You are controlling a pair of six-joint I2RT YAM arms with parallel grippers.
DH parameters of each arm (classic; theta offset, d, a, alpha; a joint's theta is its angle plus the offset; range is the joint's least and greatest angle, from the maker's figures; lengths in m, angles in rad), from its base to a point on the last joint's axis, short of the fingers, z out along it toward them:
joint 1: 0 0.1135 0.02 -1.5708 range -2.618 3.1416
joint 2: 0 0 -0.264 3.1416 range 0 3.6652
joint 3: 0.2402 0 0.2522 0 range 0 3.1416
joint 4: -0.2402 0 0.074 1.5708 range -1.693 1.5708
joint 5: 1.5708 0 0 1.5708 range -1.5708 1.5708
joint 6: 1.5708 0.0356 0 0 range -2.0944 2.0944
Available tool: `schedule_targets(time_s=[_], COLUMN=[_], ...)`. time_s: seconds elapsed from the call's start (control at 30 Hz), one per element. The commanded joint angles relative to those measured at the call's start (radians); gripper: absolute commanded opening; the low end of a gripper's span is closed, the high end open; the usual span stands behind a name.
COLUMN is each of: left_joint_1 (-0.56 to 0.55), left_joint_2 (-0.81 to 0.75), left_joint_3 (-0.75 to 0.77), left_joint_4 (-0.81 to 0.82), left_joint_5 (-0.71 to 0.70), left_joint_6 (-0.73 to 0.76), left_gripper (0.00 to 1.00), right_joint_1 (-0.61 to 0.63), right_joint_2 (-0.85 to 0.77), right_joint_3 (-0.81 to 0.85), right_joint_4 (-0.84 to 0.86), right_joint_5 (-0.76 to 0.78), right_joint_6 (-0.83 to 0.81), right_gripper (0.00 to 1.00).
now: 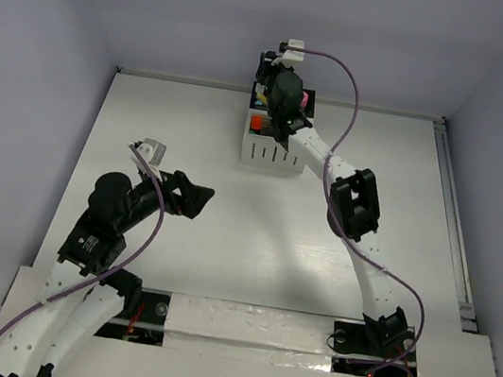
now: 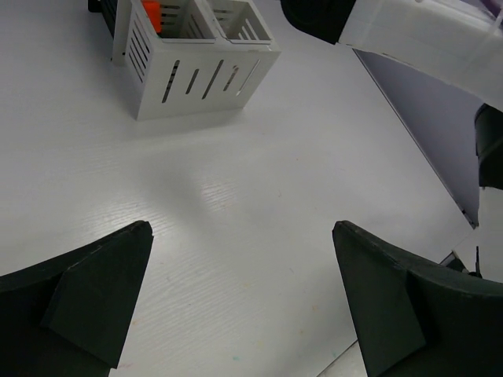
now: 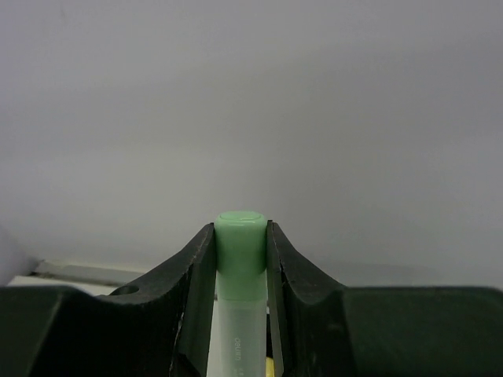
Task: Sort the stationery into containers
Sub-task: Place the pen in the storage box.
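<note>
On the near left, the left gripper (image 1: 197, 197) hangs above the bare table (image 1: 192, 141) with its fingers spread wide and nothing between them. It is well apart from the organizer (image 1: 269, 156), which stands at the far side of the table. The right arm (image 1: 356, 205) reaches from the near right up to this organizer, so the right gripper (image 3: 240, 236) is clearly the nearer one, and it sits directly over the far part of the box. Its fingers are pressed on a green highlighter (image 3: 236, 314). The long axis of the highlighter runs along the fingers, with the cap at the fingertips, pointing toward the far wall (image 3: 251, 94). The coming move seems to depend on one thing: the organizer lies under the gripper, not in front of it, so the highlighter probably must tip down before release. The wrist and arm cover the far compartments in the top view, and the right wrist view does not show the box at all, so I cannot tell which compartment is below. An orange item (image 1: 257, 124) stands in the left white compartment.
</note>
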Motion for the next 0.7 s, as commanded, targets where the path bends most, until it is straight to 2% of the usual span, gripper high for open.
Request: schedule_targets(time_s=[0.0, 0.33, 0.43, 0.47, 0.57, 0.67], left_joint_1=[0.004, 0.004, 0.013, 0.013, 0.022, 0.033], left_joint_2=[0.004, 0.023, 0.024, 0.023, 0.02, 0.02], left_joint_3=[-0.003, -0.001, -0.001, -0.001, -0.001, -0.001], left_joint_4=[0.051, 0.051, 0.051, 0.051, 0.053, 0.053], left_joint_5=[0.029, 0.027, 0.026, 0.027, 0.024, 0.024], left_joint_6=[0.013, 0.013, 0.013, 0.013, 0.011, 0.01], left_gripper=[0.99, 0.99, 0.99, 0.99, 0.99, 0.99], right_joint_1=[-0.018, -0.028, -0.028, -0.028, -0.028, -0.028], right_joint_2=[0.041, 0.032, 0.023, 0.023, 0.009, -0.039], right_joint_3=[0.103, -0.039, -0.062, -0.059, -0.082, -0.134], right_joint_4=[0.076, 0.145, 0.145, 0.14, 0.145, 0.171], right_joint_5=[0.018, 0.023, -0.001, -0.006, -0.006, -0.012], right_joint_6=[-0.098, -0.116, -0.109, -0.11, -0.118, -0.107], right_gripper=[0.0, 0.0, 0.27, 0.43, 0.68, 0.79])
